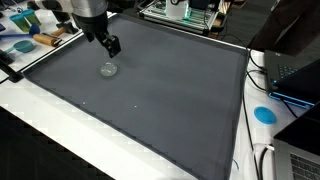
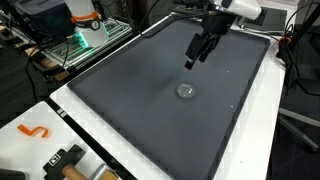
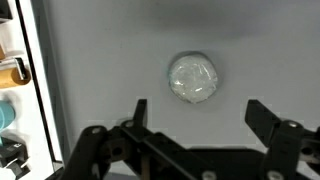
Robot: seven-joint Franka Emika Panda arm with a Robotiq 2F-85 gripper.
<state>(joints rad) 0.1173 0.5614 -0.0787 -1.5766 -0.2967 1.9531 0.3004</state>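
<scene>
A small clear, crumpled-looking round object (image 3: 192,79) lies on the dark grey mat (image 3: 100,50). It shows in both exterior views as a pale blob (image 1: 109,69) (image 2: 185,91). My gripper (image 3: 200,112) hangs above the mat, open, its two black fingers spread wide with nothing between them. In the wrist view the clear object sits just beyond the fingertips, roughly centred between them. In the exterior views the gripper (image 1: 108,44) (image 2: 200,50) hovers above and a little behind the object, not touching it.
The mat covers a white table (image 1: 60,120). Blue items and tools (image 1: 30,42) lie beyond one mat edge. A blue disc (image 1: 264,114) and laptops (image 1: 295,75) sit past another edge. An orange hook (image 2: 33,131) and a black tool (image 2: 65,160) lie on a separate white table beside the mat's table.
</scene>
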